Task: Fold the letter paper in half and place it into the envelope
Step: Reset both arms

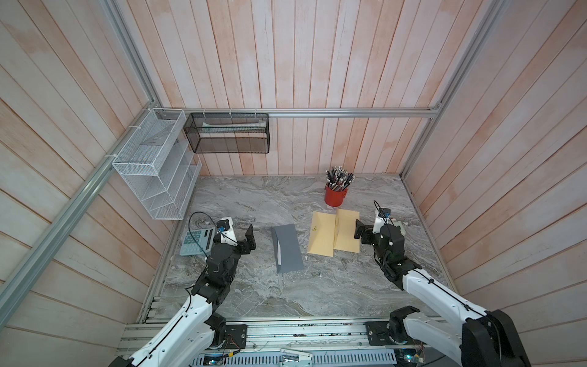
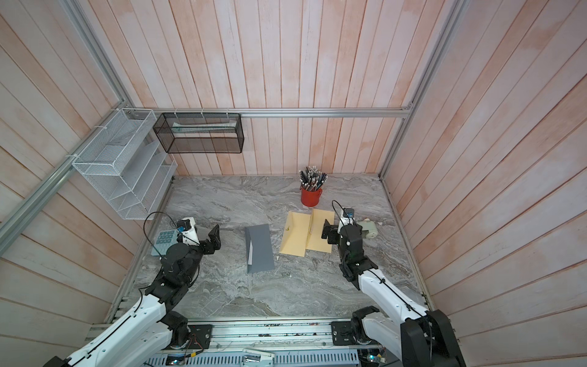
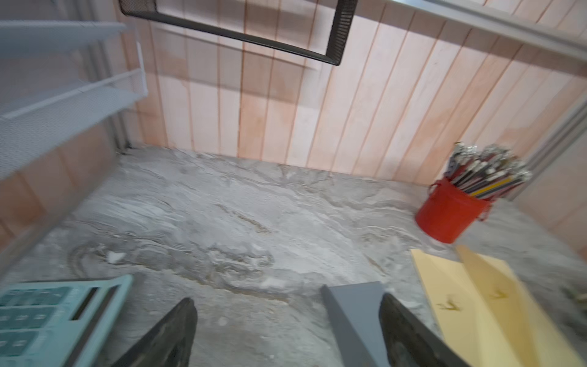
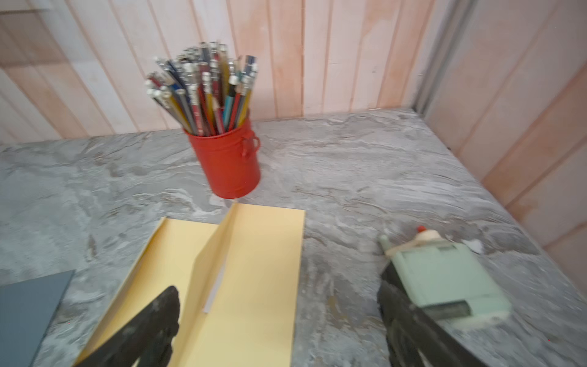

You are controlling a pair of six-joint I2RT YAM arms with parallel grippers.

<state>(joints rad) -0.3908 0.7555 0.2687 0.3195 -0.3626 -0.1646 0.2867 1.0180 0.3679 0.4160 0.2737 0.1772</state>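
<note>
The letter paper (image 1: 288,248) is grey, folded over with a white strip of its inner side showing, and lies flat mid-table in both top views. The yellow envelope (image 1: 333,235) lies to its right with its flap (image 4: 216,251) standing up along the middle. My left gripper (image 1: 251,240) hovers open left of the grey paper (image 3: 352,305), touching nothing. My right gripper (image 1: 360,233) stands open at the envelope's right edge (image 4: 254,270). One of its fingers (image 4: 158,314) is above the yellow sheet, with nothing between the jaws.
A red cup of pencils (image 1: 335,195) stands just behind the envelope. A teal calculator (image 1: 197,243) lies by the left arm. A pale green device (image 2: 368,230) sits beside the right gripper. A white mesh rack (image 1: 152,171) and a black mesh basket (image 1: 227,133) hang on the walls.
</note>
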